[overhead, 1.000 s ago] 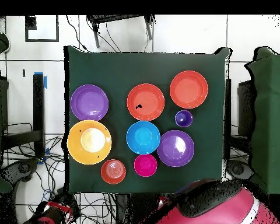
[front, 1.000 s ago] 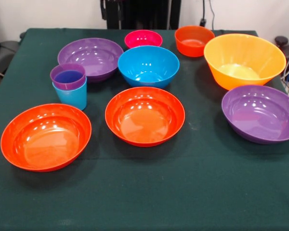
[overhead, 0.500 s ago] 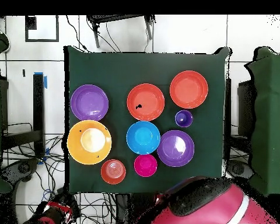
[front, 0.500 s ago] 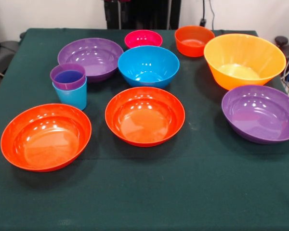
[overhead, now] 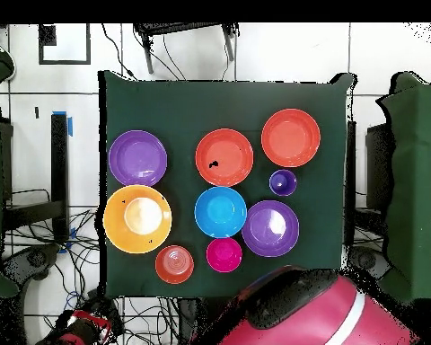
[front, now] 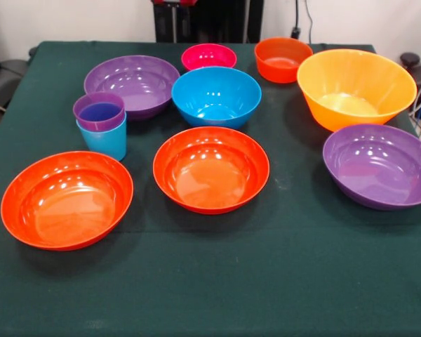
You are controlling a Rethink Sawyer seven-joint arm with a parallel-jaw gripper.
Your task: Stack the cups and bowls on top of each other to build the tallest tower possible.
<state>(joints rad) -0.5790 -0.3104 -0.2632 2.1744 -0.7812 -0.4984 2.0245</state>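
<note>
The purple cup [front: 99,111] sits nested inside the light blue cup [front: 107,142] at the table's left; from above the pair shows as one purple disc [overhead: 283,182]. Every bowl stands separately, open side up: the pink bowl [front: 208,55], small orange bowl [front: 283,59], blue bowl [front: 216,95], deep yellow-orange bowl [front: 356,86], two wide purple bowls [front: 132,83] [front: 380,166] and two wide orange-red bowls [front: 210,169] [front: 67,199]. Only this cup pair is stacked. The gripper just shows at the top of the front view. The red arm body [overhead: 295,314] appears, below the table's edge in the overhead view.
The green cloth table [front: 210,281] has bare cloth along its front edge. Cables and dark furniture surround the table [overhead: 210,103] on the floor.
In the overhead view the red arm body has shifted slightly left at the bottom right. The cups and bowls have not moved.
</note>
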